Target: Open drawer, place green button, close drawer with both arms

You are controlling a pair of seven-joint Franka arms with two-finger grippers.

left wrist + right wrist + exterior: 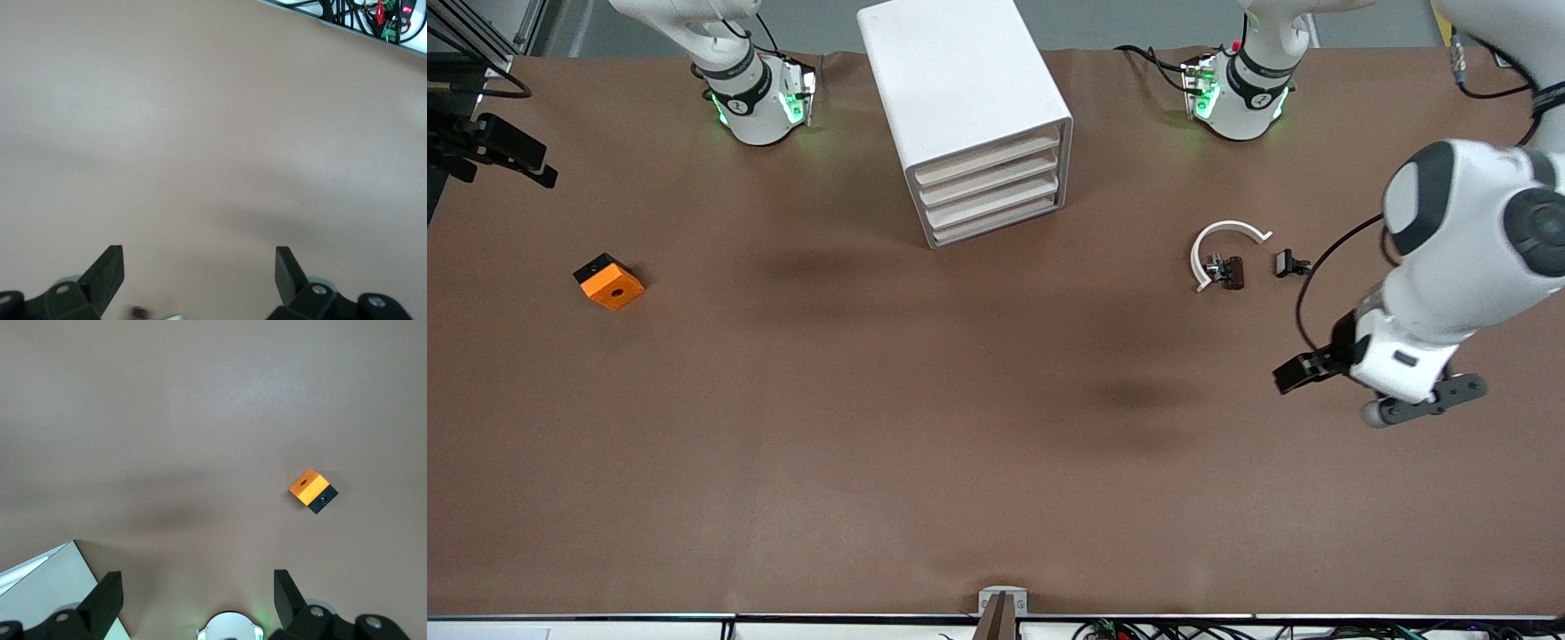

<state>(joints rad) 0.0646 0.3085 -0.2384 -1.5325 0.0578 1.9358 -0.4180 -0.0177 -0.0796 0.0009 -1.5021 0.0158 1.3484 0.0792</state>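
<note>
The left gripper (pixel 199 273) hangs with its fingers spread wide and nothing between them, over bare brown table (pixel 960 444) toward the left arm's end. From the high front camera it shows only partly, a black finger jutting from under the white wrist. Its own wrist camera shows both black fingertips (pixel 107 270) against plain tabletop, with a tangle of cables (pixel 373 20) along the table's edge, which the front camera shows only as a strip.

The right gripper (pixel 193 593) is also released and empty. The front camera shows it only partly, at the left edge, as the right arm leaves the picture at the top. Its wrist camera shows the fingertips (pixel 107 597) apart above the right arm's lit base (pixel 227 628), with a corner of the white cabinet (pixel 40 587) and the orange block (pixel 312 490) lying well apart from it.

The cabinet stands between the two bases, all four drawers pushed in. The drawer (pixel 987 161) shows only as a pale beige strip in the white box. Which small part is the button I cannot tell: a dark clip (pixel 1225 269) lies inside a white curved piece (pixel 1223 240), with another dark piece (pixel 1289 263) just beside it, nearer the front camera than the left base.

No writing can be read.
</note>
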